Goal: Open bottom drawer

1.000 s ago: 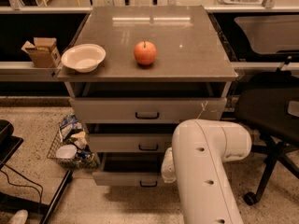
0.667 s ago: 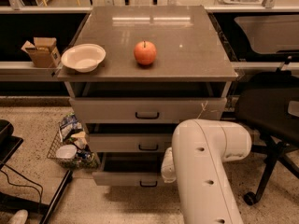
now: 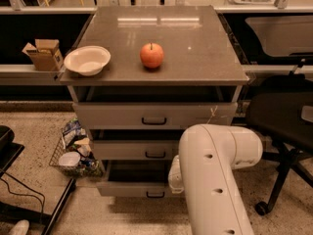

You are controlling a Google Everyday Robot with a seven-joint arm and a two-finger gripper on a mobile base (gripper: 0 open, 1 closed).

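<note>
The grey cabinet has three stacked drawers. The bottom drawer point(image 3: 128, 188) stands pulled out past the middle drawer point(image 3: 132, 150), and its dark inside shows from above. Its small black handle point(image 3: 155, 195) sits at the centre of the flat front. The top drawer point(image 3: 146, 115) is taller, with a pale mark at its right end. My white arm point(image 3: 212, 180) fills the lower right. My gripper point(image 3: 174, 176) is at the right part of the bottom drawer, mostly hidden behind the arm.
A red apple point(image 3: 152, 55) and a white bowl point(image 3: 87, 59) sit on the cabinet top point(image 3: 195, 43). A cardboard box point(image 3: 44, 54) is on a ledge at left. A wire basket of clutter point(image 3: 73, 151) stands by the lower left, a black office chair point(image 3: 283, 116) at right.
</note>
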